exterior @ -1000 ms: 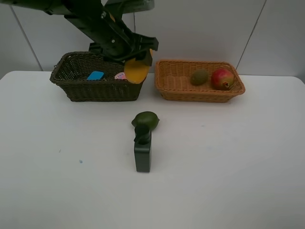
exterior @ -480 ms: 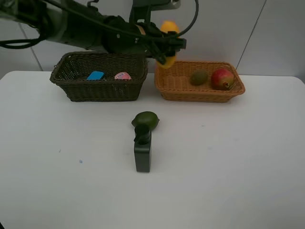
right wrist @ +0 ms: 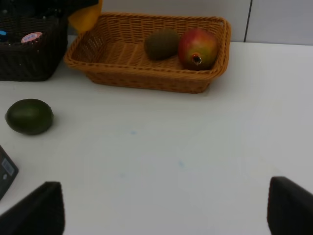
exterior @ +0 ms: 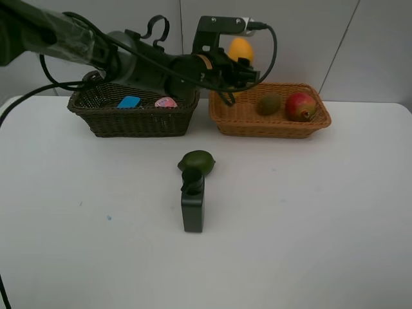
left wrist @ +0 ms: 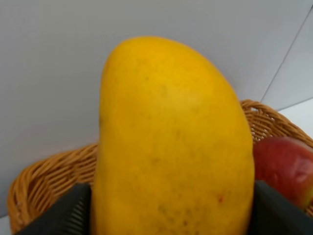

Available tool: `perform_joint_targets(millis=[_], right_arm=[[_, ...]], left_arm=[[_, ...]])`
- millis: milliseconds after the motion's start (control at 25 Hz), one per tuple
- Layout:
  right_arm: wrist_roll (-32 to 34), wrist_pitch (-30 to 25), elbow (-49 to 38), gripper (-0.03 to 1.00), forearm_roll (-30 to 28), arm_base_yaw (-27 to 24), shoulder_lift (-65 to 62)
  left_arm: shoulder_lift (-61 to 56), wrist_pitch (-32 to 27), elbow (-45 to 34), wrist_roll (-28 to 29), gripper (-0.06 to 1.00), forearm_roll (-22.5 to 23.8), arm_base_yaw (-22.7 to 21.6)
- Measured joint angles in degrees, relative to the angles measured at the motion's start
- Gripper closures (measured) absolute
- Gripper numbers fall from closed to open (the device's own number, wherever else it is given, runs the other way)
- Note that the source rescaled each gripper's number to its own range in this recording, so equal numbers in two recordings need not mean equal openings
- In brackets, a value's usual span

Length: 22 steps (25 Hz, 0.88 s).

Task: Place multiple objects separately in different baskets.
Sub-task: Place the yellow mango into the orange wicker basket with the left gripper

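Mango (exterior: 240, 48) hangs clamped in the left end effector (left wrist: 171, 215) over the tan basket (exterior: 270, 127), likely to join the kiwi (exterior: 269, 103); right end effector (right wrist: 166, 210) gapes empty.

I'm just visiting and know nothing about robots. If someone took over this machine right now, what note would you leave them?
Left gripper: shut on the mango, held in the air over the left end of the tan basket, not yet released.
Right gripper: open, empty, above the table.
Done: kiwi and pomegranate are in the tan basket; blue eraser and a pink item are in the dark basket.
Left: drop the mango, then sort the avocado and dark bottle, both on the table.
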<state>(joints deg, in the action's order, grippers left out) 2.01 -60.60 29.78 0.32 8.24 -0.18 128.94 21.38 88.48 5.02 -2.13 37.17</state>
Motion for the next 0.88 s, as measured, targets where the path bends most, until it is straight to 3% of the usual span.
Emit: perform_joint_targets(millis=[280, 880], right_arm=[[0.0, 0.0, 0.0, -0.03, 0.0, 0.0, 0.0], [0.0, 0.0, 0.0, -0.03, 0.0, 0.0, 0.0]], left_arm=[[3.4, 0.2, 4.2, -0.1, 0.33, 3.2, 0.0], [5.3, 2.3, 4.5, -0.2, 0.33, 3.5, 0.0]])
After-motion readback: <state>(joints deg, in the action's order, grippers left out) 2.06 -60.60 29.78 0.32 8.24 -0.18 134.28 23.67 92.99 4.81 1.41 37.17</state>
